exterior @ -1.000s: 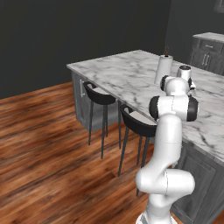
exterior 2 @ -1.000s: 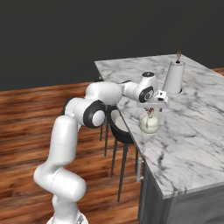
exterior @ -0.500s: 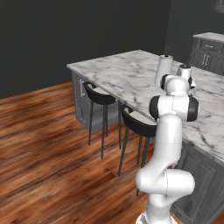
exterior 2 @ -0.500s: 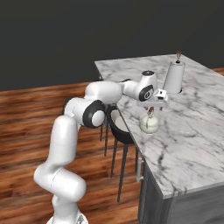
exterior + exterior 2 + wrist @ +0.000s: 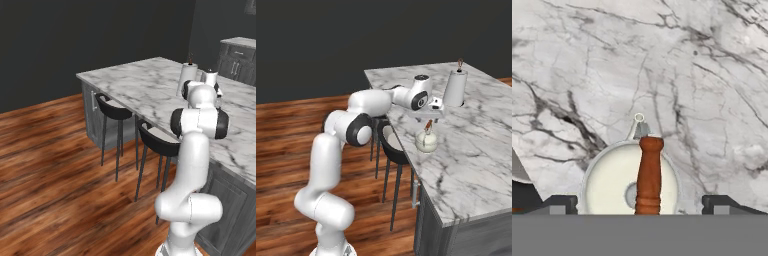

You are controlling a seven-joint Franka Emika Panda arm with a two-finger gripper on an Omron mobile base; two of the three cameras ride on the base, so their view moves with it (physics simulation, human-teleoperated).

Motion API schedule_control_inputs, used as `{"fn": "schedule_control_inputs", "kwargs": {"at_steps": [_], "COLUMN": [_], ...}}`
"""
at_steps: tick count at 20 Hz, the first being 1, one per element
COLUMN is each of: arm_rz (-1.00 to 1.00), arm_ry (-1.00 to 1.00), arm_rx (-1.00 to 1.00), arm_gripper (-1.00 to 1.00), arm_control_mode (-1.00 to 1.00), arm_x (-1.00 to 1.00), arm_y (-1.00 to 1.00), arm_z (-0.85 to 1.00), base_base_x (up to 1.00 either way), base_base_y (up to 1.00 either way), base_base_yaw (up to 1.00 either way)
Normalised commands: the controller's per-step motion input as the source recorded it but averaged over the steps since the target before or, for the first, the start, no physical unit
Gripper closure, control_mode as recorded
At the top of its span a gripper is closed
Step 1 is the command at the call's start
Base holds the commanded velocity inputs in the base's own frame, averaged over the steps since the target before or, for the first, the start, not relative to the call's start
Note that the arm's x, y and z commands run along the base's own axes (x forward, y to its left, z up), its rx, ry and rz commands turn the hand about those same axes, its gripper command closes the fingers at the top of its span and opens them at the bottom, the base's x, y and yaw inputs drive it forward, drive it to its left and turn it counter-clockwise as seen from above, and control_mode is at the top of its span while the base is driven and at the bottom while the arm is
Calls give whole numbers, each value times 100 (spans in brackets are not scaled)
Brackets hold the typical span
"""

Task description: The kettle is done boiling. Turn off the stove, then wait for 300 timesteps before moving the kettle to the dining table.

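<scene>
Two black round stools [image 5: 116, 109] stand tucked against the near side of the dining table [image 5: 471, 150], its dark grey panelled base rising from a reddish wooden floor [image 5: 55, 165]. The white arm reaches from its base over the marble top, elbow bent above the stools. On the marble, near the table's stool-side edge, sits the kettle [image 5: 426, 140], upright, cream-white and round, its reddish-brown handle bar arched over the lid. Directly above it hangs the gripper [image 5: 431, 116], its two dark fingers spread wide; in the hand view a fingertip [image 5: 561, 204] stands on either side of the kettle [image 5: 629, 182], clear of the wooden bar that runs between them, so nothing is pinched. The spout points away from the hand camera across the grey-veined stone. Just beyond the kettle stands a tall white tapered container [image 5: 454, 88] with a small dark top. Farther back, in the left base view, a grey cabinet [image 5: 239, 65] stands against the dark wall.
</scene>
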Motion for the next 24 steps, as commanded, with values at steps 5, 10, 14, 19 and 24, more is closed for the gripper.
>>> {"fn": "schedule_control_inputs", "kwargs": {"at_steps": [5,10,14,19,24], "arm_rz": [-2,-3,-3,-3,-3], "arm_ry": [0,-2,-3,-4,-5], "arm_rx": [-1,-4,-5,-4,-3], "arm_gripper": [-100,-100,-100,-100,-100], "arm_control_mode": [-100,-100,-100,-100,-100], "arm_x": [-43,-47,-51,-52,-53], "arm_y": [29,22,21,24,26], "arm_z": [24,25,18,19,23], "base_base_x": [0,0,0,0,0], "base_base_y": [0,0,0,0,0], "base_base_yaw": [0,0,0,0,0]}}
